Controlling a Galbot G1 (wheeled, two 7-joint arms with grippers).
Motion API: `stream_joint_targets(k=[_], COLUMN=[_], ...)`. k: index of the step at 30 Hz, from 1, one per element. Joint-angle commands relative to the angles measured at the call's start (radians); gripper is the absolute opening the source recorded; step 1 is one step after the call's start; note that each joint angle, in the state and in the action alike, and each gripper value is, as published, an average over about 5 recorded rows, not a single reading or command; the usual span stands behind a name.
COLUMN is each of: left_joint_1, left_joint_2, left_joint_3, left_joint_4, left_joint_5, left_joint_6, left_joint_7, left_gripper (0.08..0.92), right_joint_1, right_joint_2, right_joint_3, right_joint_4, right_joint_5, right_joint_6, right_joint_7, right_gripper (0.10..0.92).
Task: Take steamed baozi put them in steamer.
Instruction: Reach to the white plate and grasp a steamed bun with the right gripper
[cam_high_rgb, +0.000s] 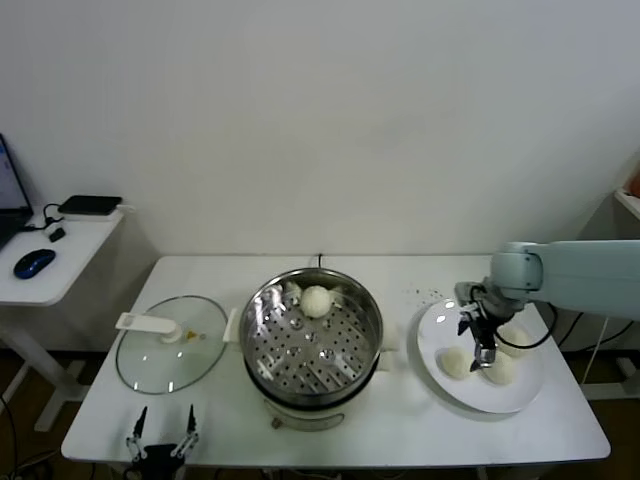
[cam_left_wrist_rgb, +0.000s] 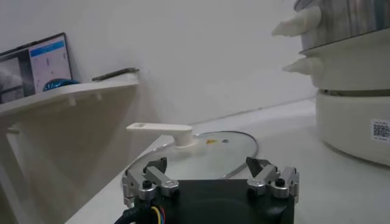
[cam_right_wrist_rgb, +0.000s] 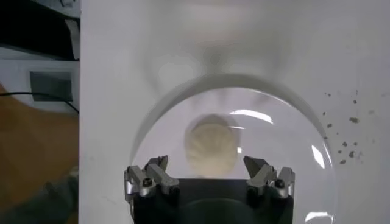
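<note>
- Standing on a white table (cam_high_rgb: 400, 440), the steamer (cam_high_rgb: 313, 345) is seen at the centre, its perforated tray exposed and its white side handles and white base (cam_left_wrist_rgb: 356, 125) shown in the left wrist view.
- One steamed baozi (cam_high_rgb: 317, 300) is held inside the steamer, near its far wall.
- A white plate (cam_high_rgb: 478, 395) is placed on the table to the robot's right of the steamer, apart from it.
- Three more buns are carried on the plate: one (cam_high_rgb: 455, 363) on the side nearer the steamer, one (cam_high_rgb: 499, 369) just beside it, and one (cam_high_rgb: 514, 338) farther back, partly hidden by the arm.
- The right gripper (cam_high_rgb: 484, 356) is held over the plate, pointed down between the two nearer buns; its jaws are spread wide and nothing is gripped. In the right wrist view a bun (cam_right_wrist_rgb: 211, 148) is seen just beyond the parted fingers (cam_right_wrist_rgb: 155, 173).
- The left gripper (cam_high_rgb: 162, 432) is parked at the table's near edge, in front of the glass lid (cam_high_rgb: 170, 345), with its jaws apart and empty.
- The glass lid, with a white handle (cam_left_wrist_rgb: 159, 128), lies flat on the table to the robot's left of the steamer.
</note>
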Motion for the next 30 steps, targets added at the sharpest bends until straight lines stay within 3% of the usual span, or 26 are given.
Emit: stream_joint_targets(k=[1,22,25,30], left_joint_1=[-0.001,0.000,0.000,0.000], left_joint_2=[-0.030,-0.030,-0.029,-0.028], left_joint_3=[-0.001,-0.007,-0.008,-0.009], left_joint_4=[0.003,-0.002,-0.002,-0.005], left_joint_5=[0.001,0.003,0.004,0.003], left_joint_6=[0.001,0.002,0.002,0.002], left_joint_7=[0.001,0.000,0.000,0.000], left_gripper=[0.823,0.823,0.823,0.823], right_joint_1=[-0.140,-0.176,-0.171,-0.158], right_joint_2=[0.003,0.018,0.021,0.024], right_joint_3=[0.091,0.115,0.114,0.111], right_joint_4=[-0.104,-0.100,-0.099,-0.098], right_joint_5=[-0.053,-0.061,-0.062,-0.061], right_joint_6=[-0.014,-0.026,-0.026,-0.025], right_joint_7=[0.008,0.009,0.007,0.005], right_gripper=[0.823,0.819,0.779,0.643])
